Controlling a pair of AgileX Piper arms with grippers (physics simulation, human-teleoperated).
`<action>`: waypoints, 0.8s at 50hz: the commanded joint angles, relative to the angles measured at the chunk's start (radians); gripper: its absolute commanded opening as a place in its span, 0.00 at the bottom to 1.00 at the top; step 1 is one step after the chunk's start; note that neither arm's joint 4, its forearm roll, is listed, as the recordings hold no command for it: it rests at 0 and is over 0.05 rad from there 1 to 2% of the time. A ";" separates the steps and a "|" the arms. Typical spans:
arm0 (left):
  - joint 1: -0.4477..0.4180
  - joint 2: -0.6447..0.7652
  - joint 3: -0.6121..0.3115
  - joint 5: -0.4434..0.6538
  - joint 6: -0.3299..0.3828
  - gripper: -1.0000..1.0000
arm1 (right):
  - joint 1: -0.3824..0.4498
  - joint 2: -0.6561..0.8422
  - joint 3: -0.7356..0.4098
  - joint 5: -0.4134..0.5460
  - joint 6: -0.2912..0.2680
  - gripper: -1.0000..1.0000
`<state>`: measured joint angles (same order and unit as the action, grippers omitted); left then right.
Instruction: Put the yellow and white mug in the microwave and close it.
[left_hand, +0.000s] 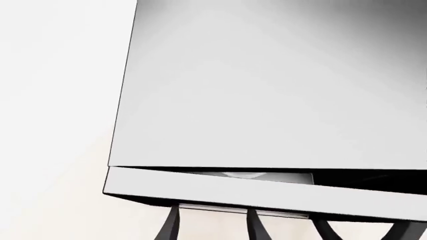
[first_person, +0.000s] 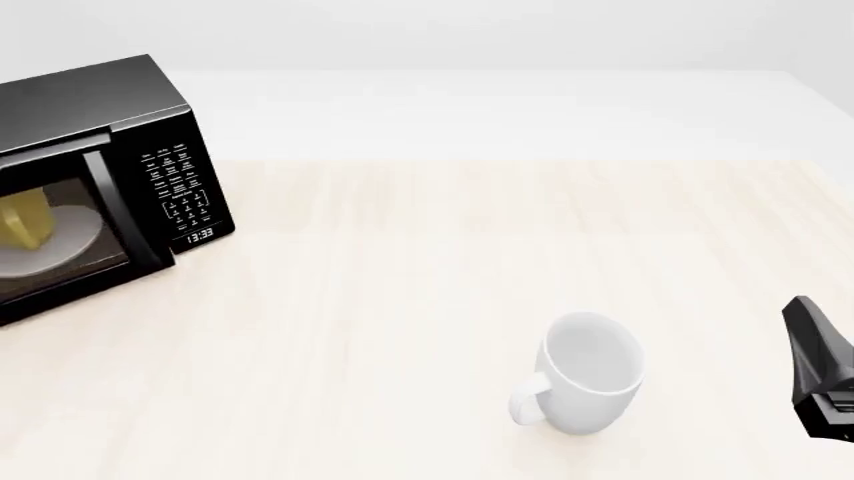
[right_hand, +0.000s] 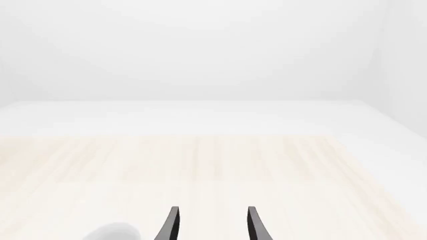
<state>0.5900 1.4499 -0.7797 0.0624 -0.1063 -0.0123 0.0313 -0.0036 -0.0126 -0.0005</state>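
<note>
Small yellow and white mug (first_person: 24, 222) sits on the white turntable plate (first_person: 74, 243) inside the black boxy microwave (first_person: 114, 150) at the desk's far-left corner. Door looks nearly shut. Both arms' fingers (right_hand: 173, 225) released, holding nothing. Push the door's free edge squarely till flush.

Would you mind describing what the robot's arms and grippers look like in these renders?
Both grippers are black. The right gripper has two slim, curved, blade-like fingers tapering to points; the front view shows only a black, angular piece of that arm, with no cables or markings visible. The left gripper has matching dark curved fingers.
</note>
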 joint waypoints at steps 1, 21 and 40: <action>-0.013 0.035 -0.031 -0.021 0.001 1.00 | 0.000 0.000 0.000 0.000 0.000 1.00; 0.024 0.109 -0.081 -0.020 -0.047 1.00 | -0.001 0.001 0.000 0.000 0.000 1.00; -0.016 0.012 0.005 -0.007 -0.053 1.00 | -0.001 0.003 0.000 -0.002 -0.001 1.00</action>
<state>0.5844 1.4791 -0.8033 0.0573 -0.1486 -0.0128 0.0330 -0.0036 -0.0136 -0.0010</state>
